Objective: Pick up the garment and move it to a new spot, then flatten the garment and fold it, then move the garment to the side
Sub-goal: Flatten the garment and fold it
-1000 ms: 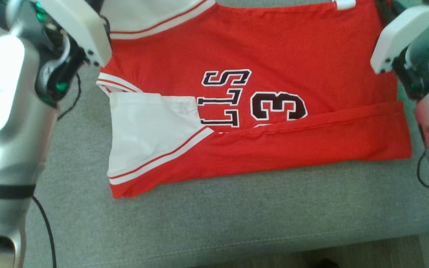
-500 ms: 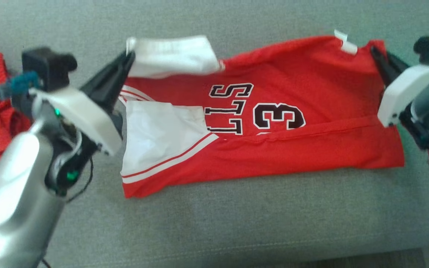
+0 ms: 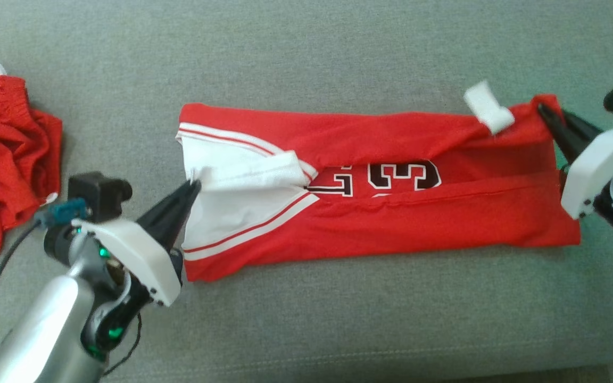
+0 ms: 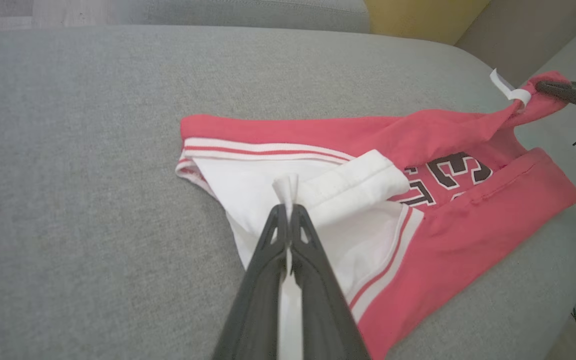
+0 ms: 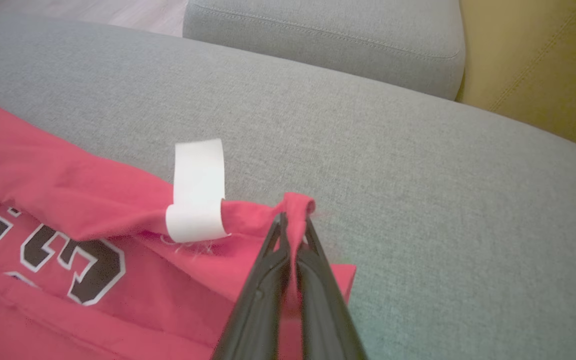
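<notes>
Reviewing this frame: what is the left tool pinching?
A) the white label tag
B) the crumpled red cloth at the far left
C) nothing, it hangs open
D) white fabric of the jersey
D: in its wrist view the left tool is shut on a fold of white fabric of the jersey, while the right tool pinches the red corner beside the white tag.

The jersey (image 3: pixel 418 223) is soft matt knit cloth with a smooth white tag (image 3: pixel 488 107). The grey couch (image 3: pixel 306 53) is coarse woven fabric. At lower left, the forearm (image 3: pixel 40 324) shines like polished metal.
</notes>
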Tool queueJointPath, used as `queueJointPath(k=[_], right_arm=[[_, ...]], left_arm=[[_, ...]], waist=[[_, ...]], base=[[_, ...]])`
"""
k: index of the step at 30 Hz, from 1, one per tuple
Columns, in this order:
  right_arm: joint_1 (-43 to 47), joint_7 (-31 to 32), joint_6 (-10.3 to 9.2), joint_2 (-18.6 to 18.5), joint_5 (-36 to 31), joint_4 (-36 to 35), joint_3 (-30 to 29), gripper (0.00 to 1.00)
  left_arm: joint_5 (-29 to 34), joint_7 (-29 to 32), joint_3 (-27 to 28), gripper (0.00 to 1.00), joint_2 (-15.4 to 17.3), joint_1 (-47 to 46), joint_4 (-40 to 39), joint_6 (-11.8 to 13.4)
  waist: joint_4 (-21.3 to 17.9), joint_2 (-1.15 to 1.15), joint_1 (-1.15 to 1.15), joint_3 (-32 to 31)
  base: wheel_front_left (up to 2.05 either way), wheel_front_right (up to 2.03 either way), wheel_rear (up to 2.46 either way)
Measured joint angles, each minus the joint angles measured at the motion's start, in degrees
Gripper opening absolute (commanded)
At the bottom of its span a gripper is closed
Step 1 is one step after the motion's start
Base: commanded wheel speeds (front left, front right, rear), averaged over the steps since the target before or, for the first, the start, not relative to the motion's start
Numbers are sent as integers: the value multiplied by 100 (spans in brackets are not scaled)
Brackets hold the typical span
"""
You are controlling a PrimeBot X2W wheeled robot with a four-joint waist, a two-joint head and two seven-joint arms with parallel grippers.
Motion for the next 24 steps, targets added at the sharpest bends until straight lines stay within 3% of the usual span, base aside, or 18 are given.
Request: queueJointPath(k=[4, 5, 6, 9, 10, 12, 14, 15, 16, 19, 24], right_arm=[[331, 34, 0, -79, 66, -226, -64, 0], [410, 33, 0, -83, 66, -265, -98, 0], [495, 33, 0, -89, 65, -282, -136, 0], [724, 25, 0, -77, 65, -359, -259, 0], [798, 21, 0, -64, 64, -361, -302, 9], [928, -47, 0, 13, 30, -361, -411, 42], [1067, -108, 0, 135, 15, -355, -559, 100], [1140, -121, 0, 183, -4, -354, -613, 100], [1216, -157, 0, 237, -32, -354, -680, 100], [1427, -259, 1, 370, -99, -360, -862, 100], [1777, -294, 1, 565, -254, -492, -1229, 100]], left_arm=[[0, 0, 0, 0, 0, 254, 0, 0], [-210, -307, 126, 0, 35, 382, -532, 504], [-389, -528, 240, 0, 18, 470, -880, 668], [-461, -653, 299, 0, 18, 478, -1040, 709], [-461, -686, 298, 0, 15, 507, -1016, 717], [-461, -760, 298, 0, -1, 594, -961, 749], [-461, -823, 289, 4, -43, 708, -925, 750], [-461, -867, 283, 19, -66, 764, -895, 753], [-461, -902, 277, 28, -77, 816, -879, 779], [-461, -993, 270, 46, -96, 932, -846, 801], [-461, -1062, 265, 49, -113, 1055, -814, 833]], waist=[[11, 0, 0, -42], [6, 0, 1, -49], [2, 0, 1, -62], [-16, 0, 0, -98], [-25, 0, 1, -113], [-45, 0, 0, -152], [-65, 0, 0, -194], [-74, 0, 0, -212], [-83, 0, 0, -227], [-105, 0, 0, -273], [-128, 0, 0, -338]], base=[[0, 0, 0], [0, 0, 0], [0, 0, 0], [0, 0, 0], [0, 0, 0], [0, 0, 0], [0, 0, 0], [0, 0, 0], [0, 0, 0], [0, 0, 0], [0, 0, 0]])
